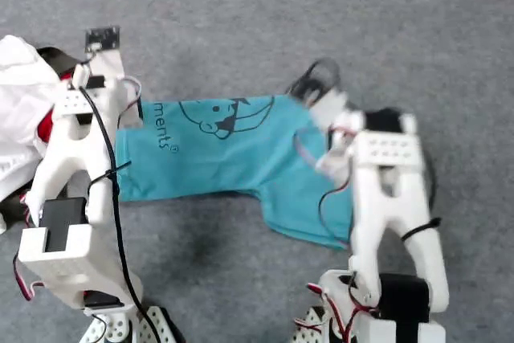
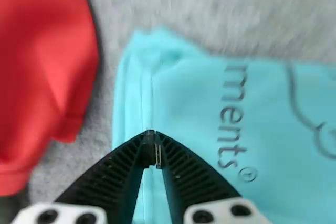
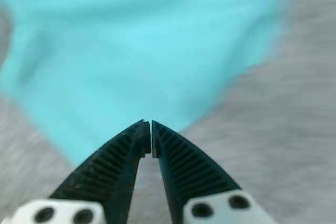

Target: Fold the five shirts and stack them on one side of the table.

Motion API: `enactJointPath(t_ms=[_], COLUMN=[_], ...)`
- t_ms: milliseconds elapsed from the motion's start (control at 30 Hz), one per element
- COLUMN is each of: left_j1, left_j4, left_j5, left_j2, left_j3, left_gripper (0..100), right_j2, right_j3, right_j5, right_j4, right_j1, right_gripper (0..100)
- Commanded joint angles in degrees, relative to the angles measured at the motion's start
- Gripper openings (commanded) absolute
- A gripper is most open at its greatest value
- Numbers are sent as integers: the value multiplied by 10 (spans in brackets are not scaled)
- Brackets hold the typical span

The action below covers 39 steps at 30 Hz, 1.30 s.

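Observation:
A turquoise shirt (image 1: 233, 154) with a dark line drawing lies spread on the grey table, one sleeve (image 1: 309, 214) pointing toward the front edge. My left gripper (image 2: 154, 148) is shut, its tips low over the shirt's (image 2: 210, 129) left hem beside a seam. I cannot tell whether it pinches cloth. The left arm (image 1: 80, 142) stands over that hem. My right gripper (image 3: 148, 132) is shut too and hovers over the turquoise cloth (image 3: 142, 40) near its edge; in the high view it (image 1: 317, 84) is over the shirt's right part.
A heap of a white shirt (image 1: 20, 110) and a red shirt (image 1: 44, 128) lies at the table's left edge, the red shirt (image 2: 42, 66) close beside the turquoise hem. Bare grey table (image 1: 241, 30) stretches behind and in front of the shirt.

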State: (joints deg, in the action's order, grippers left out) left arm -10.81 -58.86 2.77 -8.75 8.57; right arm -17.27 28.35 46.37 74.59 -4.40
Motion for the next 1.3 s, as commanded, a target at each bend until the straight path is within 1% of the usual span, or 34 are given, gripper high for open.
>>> enactJointPath(t_ms=[0,67,167,233,367,467,567,633,767,933,1067,1133,1200,1267], left_j1=[-1,1,2,0,-20,-22,-22,-20,-11,4,6,4,2,2], left_j4=[5,24,26,29,23,-7,-16,-16,-29,-49,-91,-102,-105,-100], left_j5=[4,8,10,33,91,93,93,91,45,4,-9,-22,-38,-54], left_j2=[4,-43,-127,-181,-253,-273,-286,-286,-258,-184,-121,-91,-58,-16], left_j3=[-73,-89,-125,-153,-214,-262,-283,-282,-284,-276,-254,-231,-196,-141], left_gripper=[30,30,29,28,28,28,28,28,28,28,28,28,28,28], right_j2=[56,128,247,324,462,544,583,584,553,470,390,342,283,210], right_j3=[-163,-220,-301,-345,-416,-477,-538,-575,-647,-675,-604,-534,-444,-336], right_j5=[-40,-69,-106,-121,-124,-124,-126,-127,-121,-74,-59,-24,27,67], right_j4=[14,13,12,4,-19,-18,21,82,195,265,264,263,251,199], right_j1=[1,18,34,33,-2,-30,-40,-33,-11,13,15,16,23,25], right_gripper=[18,17,15,15,15,15,15,15,15,15,15,15,15,15])
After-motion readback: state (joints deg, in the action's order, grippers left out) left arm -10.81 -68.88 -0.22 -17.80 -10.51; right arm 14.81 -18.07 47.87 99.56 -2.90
